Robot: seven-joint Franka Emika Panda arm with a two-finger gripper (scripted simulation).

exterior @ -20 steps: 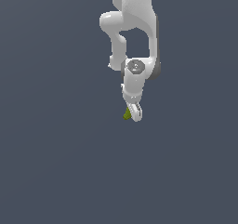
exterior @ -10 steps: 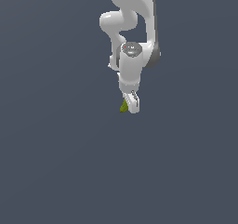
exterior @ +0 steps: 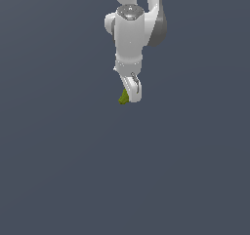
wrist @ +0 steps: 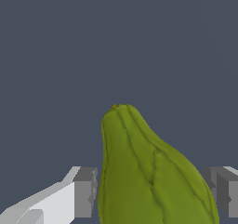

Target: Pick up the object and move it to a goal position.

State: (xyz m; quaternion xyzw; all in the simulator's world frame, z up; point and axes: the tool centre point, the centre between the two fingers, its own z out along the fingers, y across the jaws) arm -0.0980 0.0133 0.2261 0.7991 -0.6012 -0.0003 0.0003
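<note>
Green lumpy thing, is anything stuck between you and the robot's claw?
No. In the wrist view the green object sits right between the gripper fingers, with nothing else between them. The exterior view shows only plain grey floor around it.

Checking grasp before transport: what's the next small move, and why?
Probably keep the fingers closed and carry on toward the goal, slowly. The wrist view shows the olive object between them; one finger touches it, the other shows a slim gap. In the exterior view the object sits at the gripper tip. No goal marker is visible.
</note>
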